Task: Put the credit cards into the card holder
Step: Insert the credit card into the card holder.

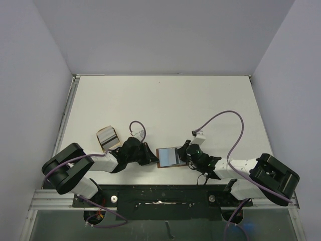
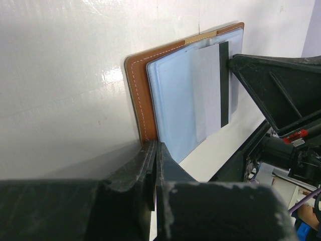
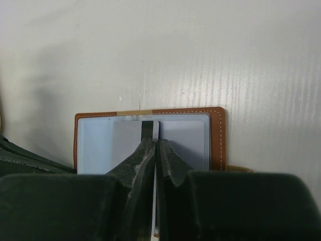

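Stretching low, both arms flank the brown leather card holder (image 1: 168, 156), open, pale-blue inside; left tool (image 2: 154, 148) and right tool (image 3: 154, 139) are closed.

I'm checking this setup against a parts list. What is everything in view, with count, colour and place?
table: one, white, walled on three sides
dish: one, tan, on the table's near left
cards: small stack, count unclear, pale grey, in the dish
wallet: one, brown outside and pale blue inside, lying open at near centre between the two arms
card: one, pale grey, on the open wallet by its dark stripe
cables: two, purple, one looping over each arm
left arm: one, black and white, jaws shut at the wallet's left edge
right arm: one, black and white, jaws shut, tips at the wallet's dark stripe
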